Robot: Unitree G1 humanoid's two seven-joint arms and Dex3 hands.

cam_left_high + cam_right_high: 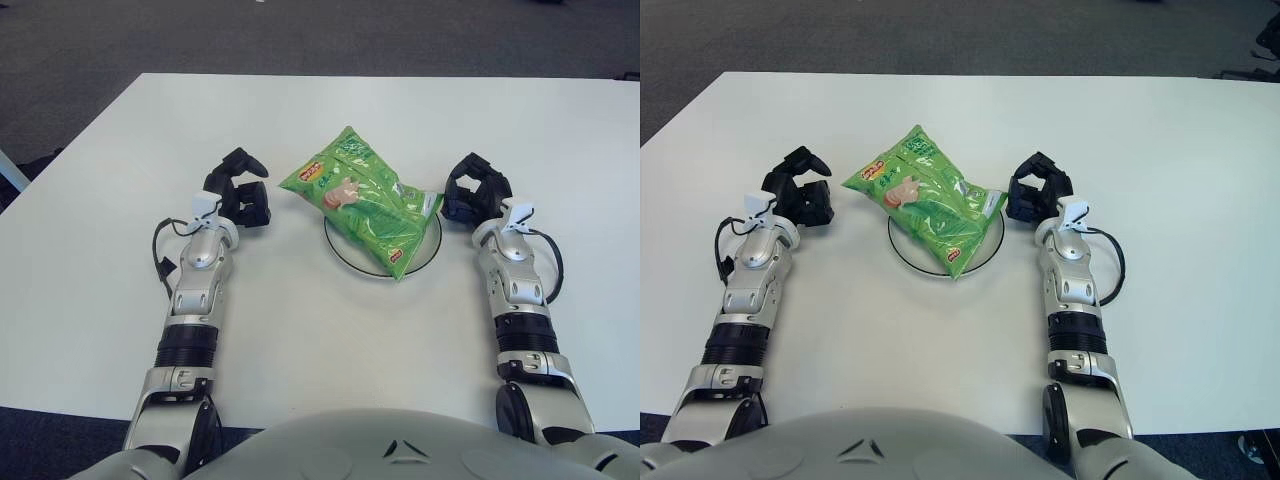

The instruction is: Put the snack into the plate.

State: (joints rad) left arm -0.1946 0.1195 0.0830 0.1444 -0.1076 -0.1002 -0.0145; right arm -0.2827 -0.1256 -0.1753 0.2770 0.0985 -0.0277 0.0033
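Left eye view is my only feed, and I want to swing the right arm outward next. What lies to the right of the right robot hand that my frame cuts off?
Observer: The right eye view shows a wider stretch of white table beyond the right robot hand. The table runs out of the frame there too.
Operator: Anything past the table's far edge on that side?
Observer: Yes, a dark object shows above the far edge in the top right corner. The frame cuts it off, so I cannot tell what it is.
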